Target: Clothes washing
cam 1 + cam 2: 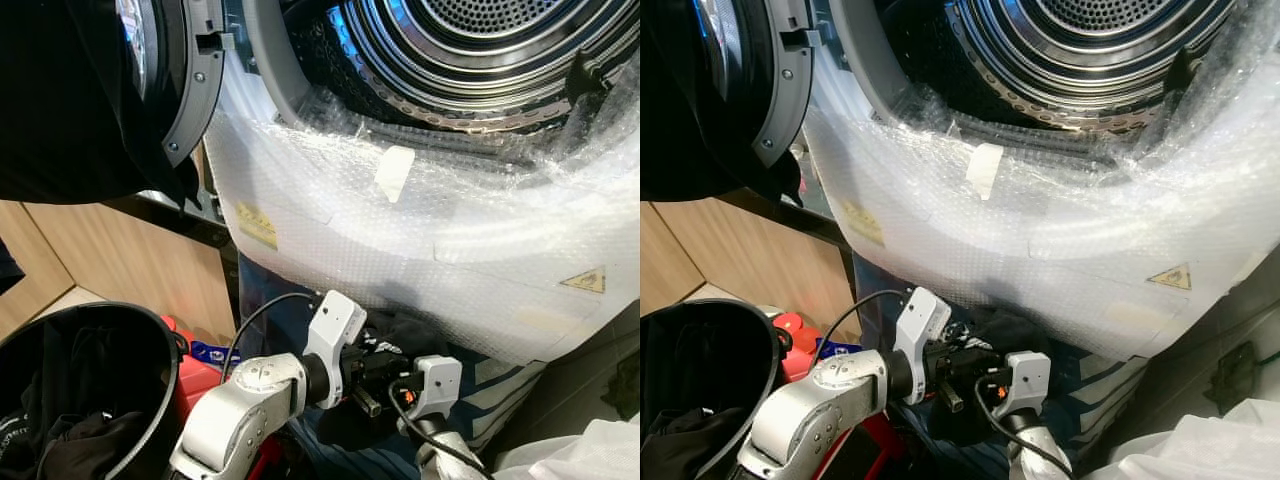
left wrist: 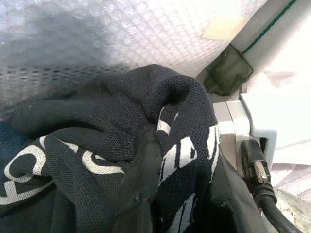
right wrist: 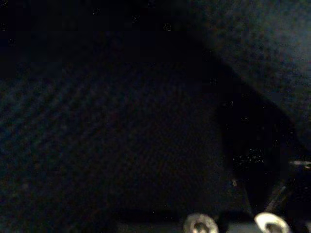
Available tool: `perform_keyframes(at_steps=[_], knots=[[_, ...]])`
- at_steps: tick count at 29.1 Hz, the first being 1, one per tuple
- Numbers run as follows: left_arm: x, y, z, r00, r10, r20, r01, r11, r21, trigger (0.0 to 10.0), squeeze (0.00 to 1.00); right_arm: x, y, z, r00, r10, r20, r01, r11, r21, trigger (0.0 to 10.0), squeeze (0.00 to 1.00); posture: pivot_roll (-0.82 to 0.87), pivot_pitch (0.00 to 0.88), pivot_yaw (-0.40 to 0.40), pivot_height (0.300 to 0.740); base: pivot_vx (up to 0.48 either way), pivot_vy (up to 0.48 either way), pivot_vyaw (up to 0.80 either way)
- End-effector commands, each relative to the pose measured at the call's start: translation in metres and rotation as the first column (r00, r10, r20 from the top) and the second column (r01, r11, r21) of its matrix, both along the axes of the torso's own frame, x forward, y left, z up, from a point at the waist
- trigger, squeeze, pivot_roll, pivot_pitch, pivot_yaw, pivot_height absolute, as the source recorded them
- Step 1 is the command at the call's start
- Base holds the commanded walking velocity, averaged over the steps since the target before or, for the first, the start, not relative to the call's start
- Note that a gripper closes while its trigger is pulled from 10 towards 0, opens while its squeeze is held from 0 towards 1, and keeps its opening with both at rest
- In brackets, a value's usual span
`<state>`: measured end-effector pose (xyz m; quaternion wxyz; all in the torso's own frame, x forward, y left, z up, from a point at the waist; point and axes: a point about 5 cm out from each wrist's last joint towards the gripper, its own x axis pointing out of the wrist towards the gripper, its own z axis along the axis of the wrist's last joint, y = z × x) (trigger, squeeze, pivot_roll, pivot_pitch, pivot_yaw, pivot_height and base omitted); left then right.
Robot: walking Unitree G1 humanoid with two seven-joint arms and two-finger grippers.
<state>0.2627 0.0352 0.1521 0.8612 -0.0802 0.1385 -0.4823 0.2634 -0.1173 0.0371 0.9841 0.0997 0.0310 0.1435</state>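
Washer: the washer drum was open, its front wrapped in bubble wrap.
Shirt: a black shirt with white letters was bunched low below the drum's mouth, between both arms.
Left pincer: the left pincer was shut tight on the shirt.
Right pincer: the right pincer was pressed into dark cloth; I could not tell its grip.
Way to go: the drum lay up and ahead of the shirt, so the next move was probably a lift.
Basket: a black basket of clothes sat left of the washer.

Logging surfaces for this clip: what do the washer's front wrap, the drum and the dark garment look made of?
Wrap: clear plastic bubble wrap, by its small bubbles. Drum: shiny perforated metal, likely stainless steel. Garment: black mesh-knit fabric with white print, probably synthetic.
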Motion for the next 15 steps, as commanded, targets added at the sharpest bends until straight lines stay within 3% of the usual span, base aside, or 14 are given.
perform_keyframes(at_steps=[1, 15], knots=[[-0.001, 0.007, -0.002, 1.0, 0.017, -0.015, -0.017, 1.0, 0.017, 0.0, 0.0, 0.001, -0.023, 0.005, 0.995, -0.102, 0.021, 0.101, 0.995, 0.021, 0.0, 0.0, -0.02, 0.109, -0.025, 0.74, 0.0, 0.0, 0.0], [0.0, 0.008, -0.003, 0.999, 0.037, -0.011, -0.036, 0.999, 0.026, 0.0, 0.0, 0.003, -0.015, 0.017, 0.996, -0.031, 0.084, 0.029, 0.999, 0.029, 0.0, 0.0, -0.01, 0.118, -0.033, 0.74, 0.0, 0.0, 0.0]])
